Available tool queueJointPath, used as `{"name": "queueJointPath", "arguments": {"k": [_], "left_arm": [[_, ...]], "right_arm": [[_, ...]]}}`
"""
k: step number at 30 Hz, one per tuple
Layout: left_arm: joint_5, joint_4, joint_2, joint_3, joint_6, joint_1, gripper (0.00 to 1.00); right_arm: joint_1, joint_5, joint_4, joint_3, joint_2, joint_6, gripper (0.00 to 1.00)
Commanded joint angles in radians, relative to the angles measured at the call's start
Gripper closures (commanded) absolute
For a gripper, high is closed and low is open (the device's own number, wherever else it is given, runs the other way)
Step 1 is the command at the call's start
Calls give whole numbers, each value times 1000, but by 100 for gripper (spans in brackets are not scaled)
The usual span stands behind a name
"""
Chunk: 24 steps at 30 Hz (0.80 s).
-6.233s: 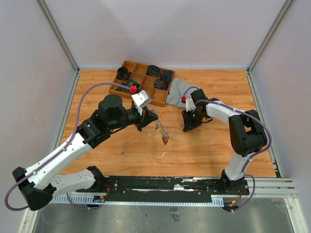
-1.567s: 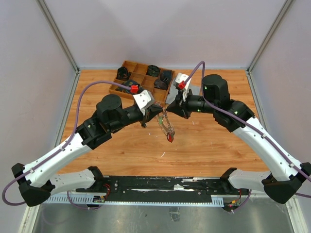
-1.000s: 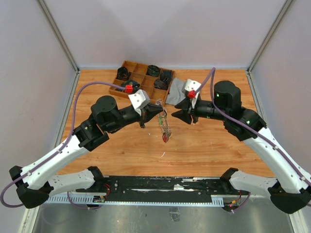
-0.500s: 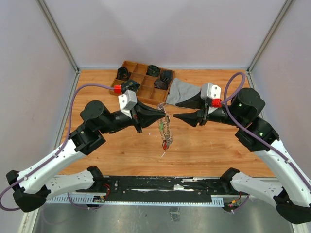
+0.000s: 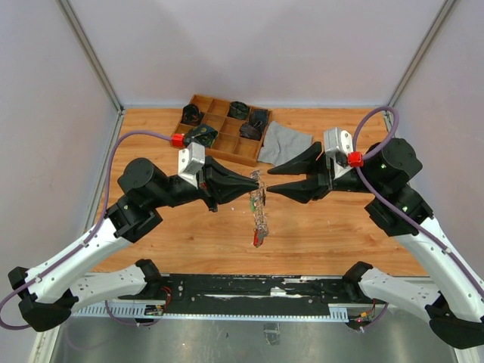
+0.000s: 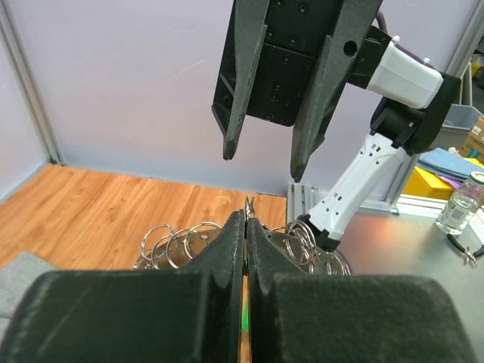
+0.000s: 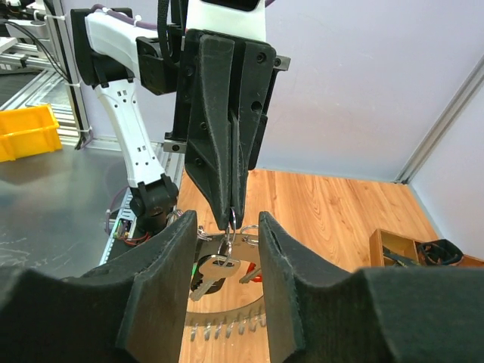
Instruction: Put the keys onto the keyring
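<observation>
over wooden table (image 5: 189,242), keyring (image 5: 259,209) dangles from clamped left pincer (image 5: 253,184), facing right pincer (image 5: 270,182).

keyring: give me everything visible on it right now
The keyring is a dangling string of silvery metal split rings and keys, green bit near the top, red tag at the bottom. The shut left claw pinches its top ring; the open right claw flanks it, no contact visible.
</observation>
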Motion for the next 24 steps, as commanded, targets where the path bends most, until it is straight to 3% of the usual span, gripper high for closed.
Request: {"name": "queueJointPath", "arguments": {"k": [1,24], "left_arm": [[15,76,-24,45,-10,-9,99],[24,84,-13,60,-13,-9,100]], "right_arm": [[7,-41,29,-3,14,37,61],[8,-85,-41,4,37,13,69]]}}
